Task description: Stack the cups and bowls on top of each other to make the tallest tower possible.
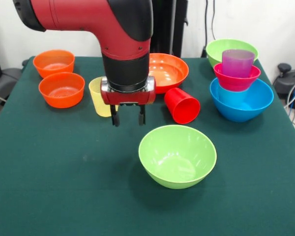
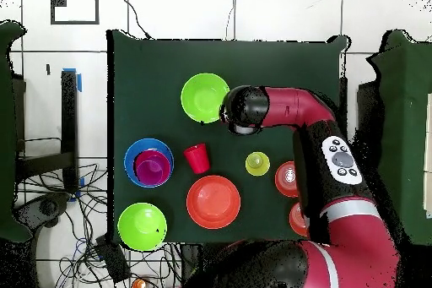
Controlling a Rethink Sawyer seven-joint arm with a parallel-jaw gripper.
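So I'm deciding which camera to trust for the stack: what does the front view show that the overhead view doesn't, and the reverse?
Only the front view shows the gripper, fingers apart and empty. It also shows the purple cup standing in the magenta bowl, itself in the blue bowl.

The overhead view shows more of the cables on the floor.

Both show the near lime green bowl, the yellow cup and the wide orange bowl.

gripper (image 1: pixel 128 118): hidden under the arm's head overhead
small orange bowls (image 2: pixel 288 178): arm covers part of both overhead
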